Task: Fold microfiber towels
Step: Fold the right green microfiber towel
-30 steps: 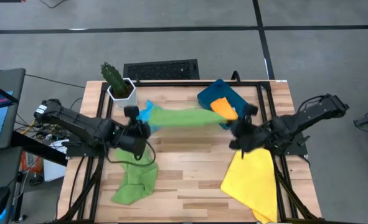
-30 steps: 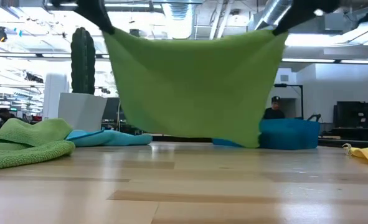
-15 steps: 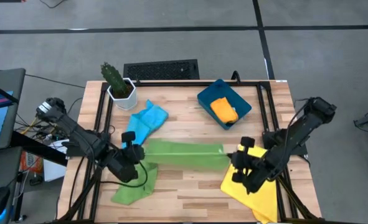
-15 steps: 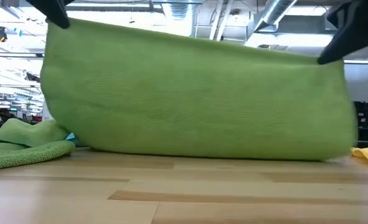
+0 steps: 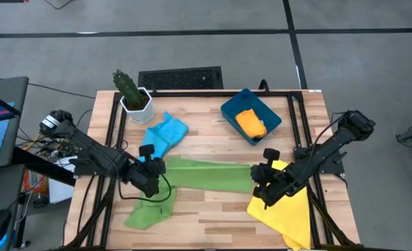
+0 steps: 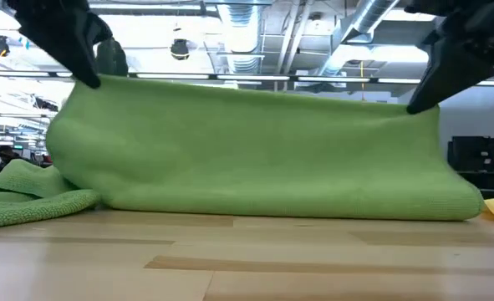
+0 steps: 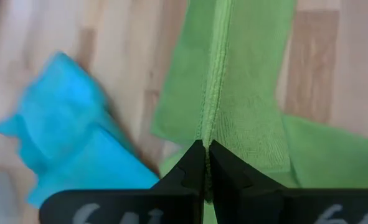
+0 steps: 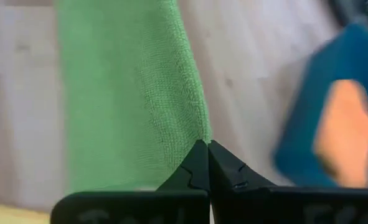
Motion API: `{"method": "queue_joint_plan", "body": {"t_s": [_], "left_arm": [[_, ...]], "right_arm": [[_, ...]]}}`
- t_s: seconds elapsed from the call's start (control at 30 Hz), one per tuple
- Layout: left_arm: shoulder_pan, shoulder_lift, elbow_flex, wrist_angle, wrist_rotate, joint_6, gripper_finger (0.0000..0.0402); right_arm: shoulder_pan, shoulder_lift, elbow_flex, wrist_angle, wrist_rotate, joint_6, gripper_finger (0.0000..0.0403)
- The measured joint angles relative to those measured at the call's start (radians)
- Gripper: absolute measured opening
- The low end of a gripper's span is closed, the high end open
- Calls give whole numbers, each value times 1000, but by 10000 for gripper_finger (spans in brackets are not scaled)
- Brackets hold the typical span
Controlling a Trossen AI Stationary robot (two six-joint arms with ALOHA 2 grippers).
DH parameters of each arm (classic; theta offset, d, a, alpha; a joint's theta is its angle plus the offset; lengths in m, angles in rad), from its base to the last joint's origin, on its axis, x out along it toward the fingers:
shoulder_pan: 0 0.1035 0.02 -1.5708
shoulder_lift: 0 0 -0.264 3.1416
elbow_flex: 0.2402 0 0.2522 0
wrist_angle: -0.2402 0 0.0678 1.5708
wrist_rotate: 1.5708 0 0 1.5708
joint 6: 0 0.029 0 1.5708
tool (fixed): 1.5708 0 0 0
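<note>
Light wood plank counter [image 5: 206, 213] on a black frame. Potted cactus [image 5: 130, 92] in a white pot at the far left corner. Dark teal bin [image 5: 251, 115] toward the far right corner, set at an angle. Light blue towel [image 5: 162, 134] crumpled left of centre, just in front of the cactus. Long green towel [image 5: 209, 174] stretched across the middle, its lower part resting on the wood. Second green towel [image 5: 150, 208] bunched near the front left edge, touching the long one's left end. Yellow towel [image 5: 286, 206] spread at the front right, running toward the front edge.
</note>
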Motion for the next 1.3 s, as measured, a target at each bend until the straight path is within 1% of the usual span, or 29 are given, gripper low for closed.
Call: {"method": "queue_joint_plan", "body": {"t_s": [0.07, 0.1, 0.2, 0.43, 0.63, 0.93, 1.03, 1.2, 1.3], "left_arm": [[6, 0, -1, 2, 46, -25, 2], [6, 0, -1, 8, 61, -33, 2], [-5, 0, -1, 26, 103, -35, 2], [6, -1, -1, 45, 57, 10, 2], [32, -1, -1, 45, 54, 22, 2], [32, -1, -3, 56, 78, 31, 2], [32, -1, -25, 64, 88, 45, 2], [46, -2, -83, 113, 80, 56, 2], [49, -2, -97, 113, 69, 56, 2]], "right_arm": [[4, 0, 0, 47, -68, -22, 13], [11, 0, 0, 63, -86, -25, 13], [36, -3, 0, 82, -99, -31, 13], [33, -1, 0, 75, -108, -6, 13], [14, -1, 0, 66, -108, -6, 13], [8, -1, -1, 89, -107, -4, 13], [-4, 0, -1, 97, -107, -12, 13], [-26, 0, -1, 105, -105, -31, 13], [-37, 0, -3, 133, -105, -55, 13]]}}
